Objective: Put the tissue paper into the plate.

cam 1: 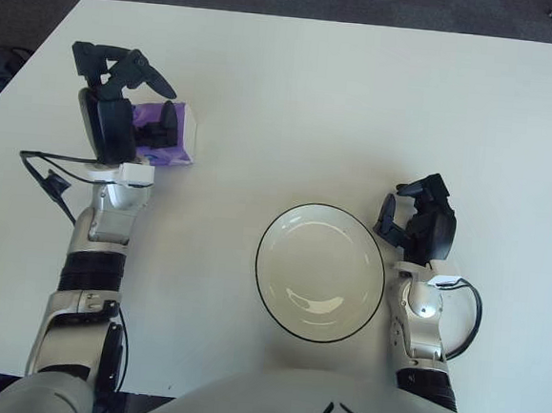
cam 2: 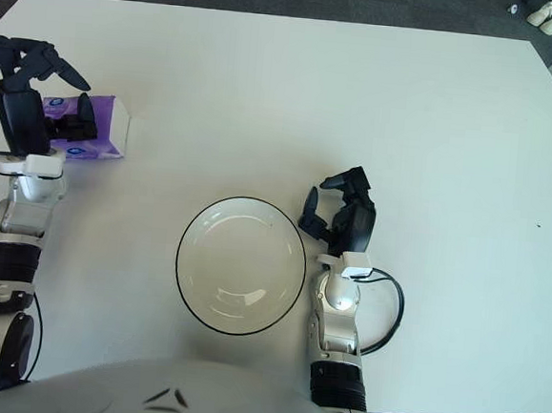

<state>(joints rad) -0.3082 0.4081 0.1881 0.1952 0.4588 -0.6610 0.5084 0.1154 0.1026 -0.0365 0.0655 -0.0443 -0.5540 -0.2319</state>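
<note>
Left eye view: left hand [cam 1: 121,103] spread over purple tissue pack [cam 1: 167,135] at table's [cam 1: 361,98] left, not gripping. Plate [cam 1: 321,271] sits well apart. Right hand [cam 1: 420,224] loosely curled, beside plate's right rim.

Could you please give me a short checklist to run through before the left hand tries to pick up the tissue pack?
1. Left hand at the tissue pack: ok, it shows at the pack's left end.
2. Fingers spread for a grasp: ok, open.
3. Pack gripped: not ok, nothing closed on it.
4. Plate ready to receive: ok, it holds nothing.
5. Right hand out of the way: ok, it shows just right of the plate.
6. Hand touching the pack: cannot tell.
</note>
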